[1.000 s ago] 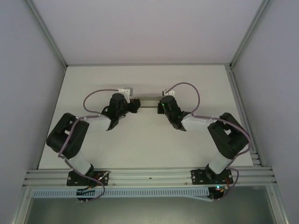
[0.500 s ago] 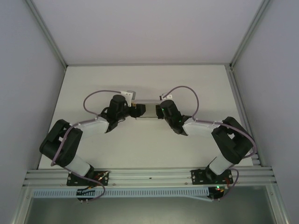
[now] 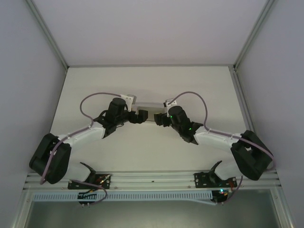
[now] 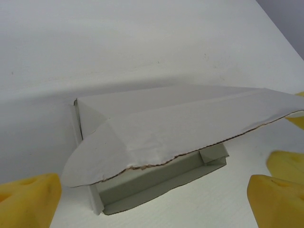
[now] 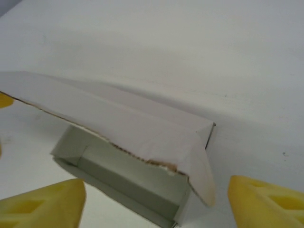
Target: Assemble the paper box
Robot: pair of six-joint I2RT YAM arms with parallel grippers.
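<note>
White paper box (image 4: 156, 128), ragged lid raised; left end effector (image 4: 152, 202), right end effector (image 5: 154, 204) spread apart alongside.

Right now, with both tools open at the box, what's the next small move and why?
Probably lower the open left tool onto the lid flap and press it shut. The paper box lies on the table with that flap raised over its open interior, and the right tool is open too, neither gripping it.

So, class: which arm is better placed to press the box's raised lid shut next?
Probably left. The left gripper and right gripper both stand open by the paper box, but the left one frames it more squarely.
</note>
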